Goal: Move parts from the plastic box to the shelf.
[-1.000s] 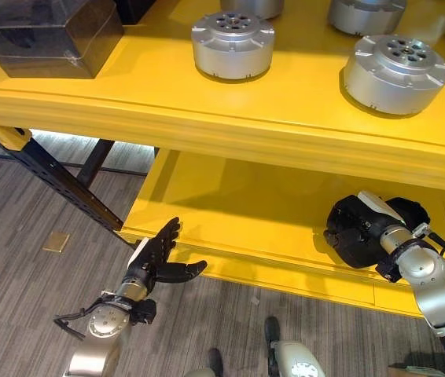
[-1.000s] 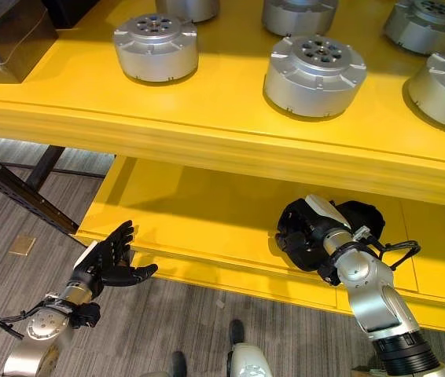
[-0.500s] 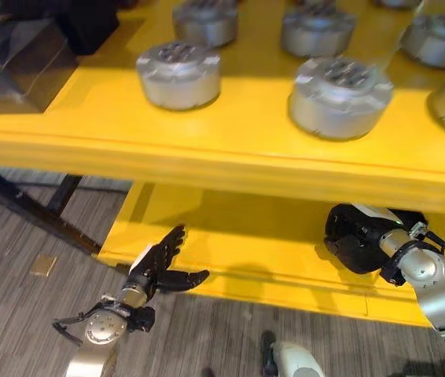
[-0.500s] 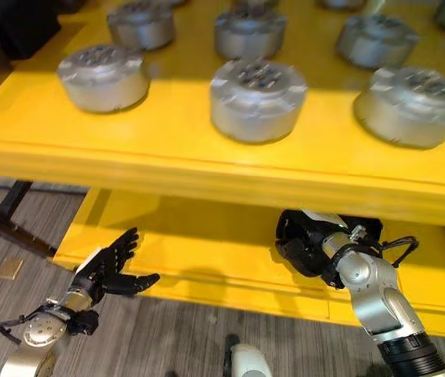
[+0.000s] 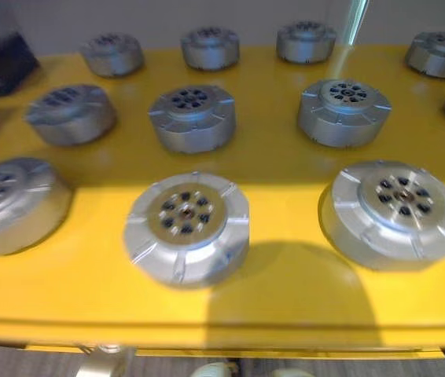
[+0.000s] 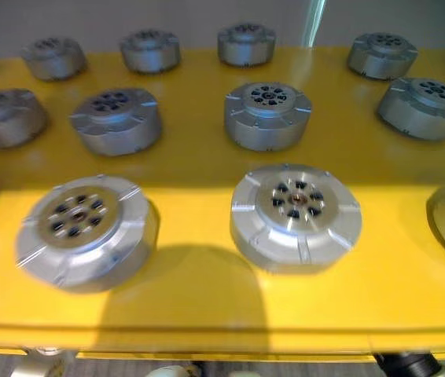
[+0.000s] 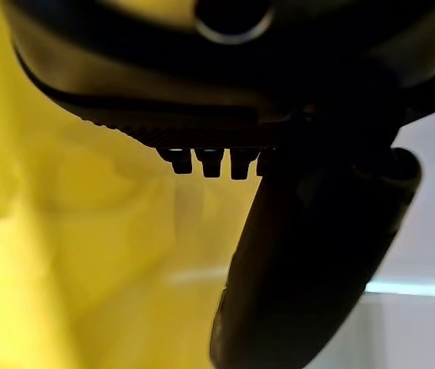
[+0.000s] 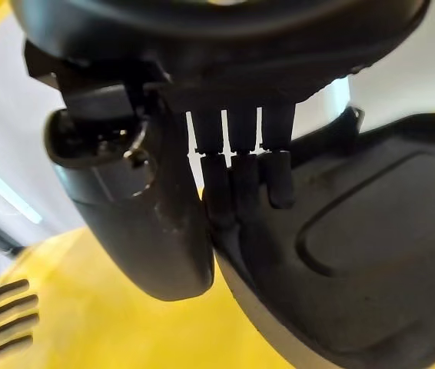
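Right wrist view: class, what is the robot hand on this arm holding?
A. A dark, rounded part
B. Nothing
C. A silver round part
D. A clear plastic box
A: the right robot hand has its fingers and thumb curled round a dark part above the yellow shelf.

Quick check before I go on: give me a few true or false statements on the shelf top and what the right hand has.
1. The silver parts stand apart from one another in rows on the shelf. True.
2. The shelf is blue. False: it is yellow.
3. In the right wrist view, the right hand has its fingers curled on a black part. True.
4. The silver parts are stacked in pairs. False: each sits singly, flat on the shelf.
5. The nearest silver parts lie with their ring of holes facing up. True.
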### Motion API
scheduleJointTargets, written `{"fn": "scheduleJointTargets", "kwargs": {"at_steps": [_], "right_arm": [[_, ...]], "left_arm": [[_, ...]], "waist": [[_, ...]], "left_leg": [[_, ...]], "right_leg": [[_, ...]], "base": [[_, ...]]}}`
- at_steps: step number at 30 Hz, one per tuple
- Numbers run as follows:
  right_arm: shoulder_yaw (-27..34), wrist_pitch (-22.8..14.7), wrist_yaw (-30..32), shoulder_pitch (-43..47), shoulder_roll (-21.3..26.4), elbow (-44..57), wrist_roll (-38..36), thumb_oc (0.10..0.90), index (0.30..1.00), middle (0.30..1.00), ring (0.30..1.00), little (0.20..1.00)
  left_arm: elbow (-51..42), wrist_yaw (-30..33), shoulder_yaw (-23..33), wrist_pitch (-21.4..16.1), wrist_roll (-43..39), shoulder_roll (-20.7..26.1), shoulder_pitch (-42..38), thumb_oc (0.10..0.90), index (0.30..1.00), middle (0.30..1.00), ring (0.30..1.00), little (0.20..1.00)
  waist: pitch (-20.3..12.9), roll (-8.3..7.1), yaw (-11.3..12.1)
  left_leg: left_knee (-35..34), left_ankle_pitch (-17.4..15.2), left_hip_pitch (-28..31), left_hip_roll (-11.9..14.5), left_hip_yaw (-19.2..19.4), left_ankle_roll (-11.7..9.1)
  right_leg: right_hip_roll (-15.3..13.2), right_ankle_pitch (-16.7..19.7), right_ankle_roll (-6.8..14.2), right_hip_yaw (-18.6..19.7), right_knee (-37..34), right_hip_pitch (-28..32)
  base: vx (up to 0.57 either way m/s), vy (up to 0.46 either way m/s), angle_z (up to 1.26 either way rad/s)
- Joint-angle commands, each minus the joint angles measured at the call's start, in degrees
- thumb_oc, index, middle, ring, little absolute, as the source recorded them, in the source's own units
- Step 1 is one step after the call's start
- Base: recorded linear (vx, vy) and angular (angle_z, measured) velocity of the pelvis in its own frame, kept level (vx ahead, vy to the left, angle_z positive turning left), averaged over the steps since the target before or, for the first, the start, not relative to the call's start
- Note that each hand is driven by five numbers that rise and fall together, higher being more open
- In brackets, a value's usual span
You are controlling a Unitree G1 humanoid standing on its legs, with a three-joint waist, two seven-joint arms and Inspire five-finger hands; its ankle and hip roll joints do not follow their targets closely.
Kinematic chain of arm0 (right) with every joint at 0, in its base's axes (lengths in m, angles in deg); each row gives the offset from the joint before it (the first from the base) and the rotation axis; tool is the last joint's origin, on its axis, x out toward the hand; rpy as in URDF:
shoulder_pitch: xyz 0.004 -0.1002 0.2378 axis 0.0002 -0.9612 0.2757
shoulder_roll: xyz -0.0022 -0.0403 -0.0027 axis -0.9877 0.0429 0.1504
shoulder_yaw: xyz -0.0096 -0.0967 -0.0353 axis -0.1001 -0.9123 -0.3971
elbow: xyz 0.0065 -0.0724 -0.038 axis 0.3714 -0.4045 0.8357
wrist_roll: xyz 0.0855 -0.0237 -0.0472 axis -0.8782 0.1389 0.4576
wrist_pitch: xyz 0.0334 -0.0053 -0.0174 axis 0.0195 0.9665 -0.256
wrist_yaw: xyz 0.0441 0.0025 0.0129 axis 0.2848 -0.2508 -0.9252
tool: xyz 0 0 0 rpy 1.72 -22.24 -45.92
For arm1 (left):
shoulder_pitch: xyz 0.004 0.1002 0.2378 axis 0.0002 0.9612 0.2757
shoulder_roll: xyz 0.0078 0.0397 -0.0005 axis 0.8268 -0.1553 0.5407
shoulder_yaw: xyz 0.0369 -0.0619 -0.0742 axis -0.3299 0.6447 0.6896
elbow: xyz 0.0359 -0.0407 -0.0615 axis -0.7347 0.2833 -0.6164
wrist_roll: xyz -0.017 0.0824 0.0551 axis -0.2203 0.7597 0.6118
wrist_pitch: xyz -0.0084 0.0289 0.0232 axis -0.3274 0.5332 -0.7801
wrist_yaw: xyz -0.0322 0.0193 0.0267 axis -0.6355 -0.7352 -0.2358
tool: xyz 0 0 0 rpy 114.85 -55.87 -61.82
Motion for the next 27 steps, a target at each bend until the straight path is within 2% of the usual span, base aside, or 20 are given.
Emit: {"fn": "scheduleJointTargets", "kwargs": {"at_steps": [1, 12, 20, 23, 24, 25, 26, 27], "right_arm": [[3.1, -2.0, 3.4, 11.1, -2.1, 1.8, 0.5, 0.400, 0.300, 0.300, 0.300, 0.300], [4.1, -1.2, 3.7, 9.1, -1.7, 2.5, -0.2, 0.400, 0.300, 0.300, 0.300, 0.300], [4.6, -1.6, 5.1, 7.0, -2.4, 2.9, 0.1, 0.400, 0.300, 0.300, 0.300, 0.300], [3.9, -0.2, 5.8, 8.5, -2.6, 1.7, -0.6, 0.400, 0.300, 0.300, 0.300, 0.300], [3.3, 0.3, 5.7, 9.4, -2.8, 1.2, -0.8, 0.400, 0.300, 0.300, 0.300, 0.300], [1.7, 0.3, 5.3, 11.4, -3.5, 0.4, -0.9, 0.400, 0.300, 0.300, 0.300, 0.300], [-0.4, -1.0, 4.8, 14.4, -4.4, -0.7, -1.3, 0.400, 0.300, 0.300, 0.300, 0.300], [-1.7, 0.0, 5.8, 15.6, -4.2, -0.9, -2.0, 0.400, 0.300, 0.300, 0.300, 0.300]], "left_arm": [[-4.7, 0.4, 3.1, -4.5, -1.0, 5.7, -0.7, 0.900, 1.000, 1.000, 1.000, 1.000], [-5.7, -0.8, 3.7, -5.4, -1.5, 6.5, 1.7, 0.900, 1.000, 1.000, 1.000, 1.000], [-5.6, -1.2, 3.4, -5.6, -1.3, 6.5, 2.7, 0.900, 1.000, 1.000, 1.000, 1.000], [-5.0, -1.7, 2.7, -5.4, -1.4, 6.8, 2.3, 0.900, 1.000, 1.000, 1.000, 1.000], [-4.9, -1.6, 2.5, -5.2, -1.6, 6.8, 2.3, 0.900, 1.000, 1.000, 1.000, 1.000], [-4.8, -0.8, 2.8, -5.2, -1.8, 6.7, 3.3, 0.900, 1.000, 1.000, 1.000, 1.000], [-4.6, 2.0, 3.3, -5.5, -2.6, 6.7, 4.2, 0.900, 1.000, 1.000, 1.000, 1.000], [-4.5, 2.4, 3.0, -5.3, -2.9, 6.9, 3.6, 0.900, 1.000, 1.000, 1.000, 1.000]], "waist": [[-1.6, -5.32, 3.9], [-2.3, -5.34, 3.9], [-3.5, -5.69, 3.8], [-3.3, -5.75, 3.9], [-3.1, -5.80, 4.2], [-2.5, -5.95, 5.5], [-1.4, -6.08, 7.3], [-0.5, -6.00, 7.7]], "left_leg": [[3.1, -10.9, 6.7, 2.1, 2.1, -9.6], [1.6, -11.8, 8.9, 1.5, 3.2, -8.8], [0.2, -12.7, 11.3, 0.7, 3.7, -7.7], [0.3, -13.2, 11.4, 0.1, 4.1, -7.2], [0.3, -13.3, 11.5, 0.1, 4.8, -7.1], [0.9, -13.4, 11.4, 0.6, 8.0, -7.4], [2.8, -14.0, 10.5, 1.9, 11.4, -7.6], [4.6, -14.7, 9.5, 2.3, 10.3, -6.9]], "right_leg": [[-3.3, 15.1, 3.9, -1.8, -18.4, 6.1], [-3.6, 15.5, 4.3, -1.6, -20.0, 7.4], [-4.1, 16.5, 5.5, -1.1, -21.3, 8.6], [-4.3, 17.0, 5.9, -1.2, -21.2, 8.0], [-4.5, 16.9, 6.1, -2.4, -20.3, 7.4], [-5.2, 16.0, 6.4, -8.4, -17.6, 6.1], [-7.6, 15.0, 6.9, -15.1, -13.8, 4.6], [-9.1, 13.7, 7.1, -13.8, -10.7, 3.9]], "base": [[-0.03, 0.050, 0.21], [-0.01, 0.051, 0.13], [-0.02, 0.078, 0.03], [-0.04, 0.122, -0.01], [-0.07, 0.129, -0.15], [-0.19, 0.086, -0.24], [-0.24, 0.027, -1.03], [-0.24, -0.058, -1.91]]}}
